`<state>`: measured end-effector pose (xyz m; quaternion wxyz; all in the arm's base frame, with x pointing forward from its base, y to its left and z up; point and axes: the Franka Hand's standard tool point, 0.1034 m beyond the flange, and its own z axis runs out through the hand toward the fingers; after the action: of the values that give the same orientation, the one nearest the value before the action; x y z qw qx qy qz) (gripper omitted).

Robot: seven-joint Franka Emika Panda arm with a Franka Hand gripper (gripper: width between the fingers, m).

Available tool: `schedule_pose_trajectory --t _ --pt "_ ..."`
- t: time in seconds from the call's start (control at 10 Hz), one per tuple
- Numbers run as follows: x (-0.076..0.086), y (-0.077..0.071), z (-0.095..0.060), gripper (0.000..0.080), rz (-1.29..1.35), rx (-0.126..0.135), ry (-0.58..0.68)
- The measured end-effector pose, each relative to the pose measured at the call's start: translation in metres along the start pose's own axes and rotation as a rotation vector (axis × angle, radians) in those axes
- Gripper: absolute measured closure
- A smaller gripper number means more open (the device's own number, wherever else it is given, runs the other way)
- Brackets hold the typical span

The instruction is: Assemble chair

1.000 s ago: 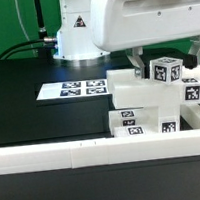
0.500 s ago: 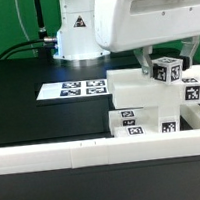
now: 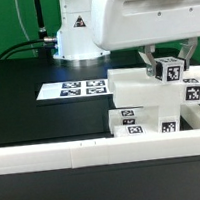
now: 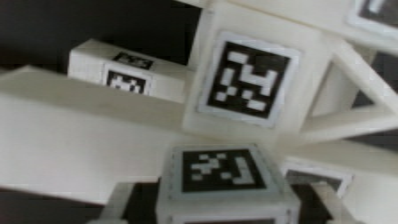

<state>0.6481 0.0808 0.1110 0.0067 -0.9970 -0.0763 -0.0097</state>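
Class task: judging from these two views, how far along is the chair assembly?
Partly built, it seems: white chair pieces sit stacked together against the long white rail. In hand: the gripper has its jaws on either side of a tagged cube block on top; whether it is seated is unclear. No finished chair shows yet.

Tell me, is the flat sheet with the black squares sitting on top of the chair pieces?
No, the marker board lies flat on the black table, to the exterior view's left of the white chair pieces.
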Motion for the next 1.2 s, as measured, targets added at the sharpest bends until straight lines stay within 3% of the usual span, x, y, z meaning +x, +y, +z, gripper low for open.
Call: schedule_pose_trajectory --t 0.6,1.0,1.2 --pt "0.0009 -0.0026 0.0001 0.0518 0.6 0.042 -0.001" --pt "0.0008 -0.0036 0.0009 0.0518 0.689 0.047 -0.001" --pt "0.0011 -0.0032 0.0005 0.0196 0.647 0.047 0.001"
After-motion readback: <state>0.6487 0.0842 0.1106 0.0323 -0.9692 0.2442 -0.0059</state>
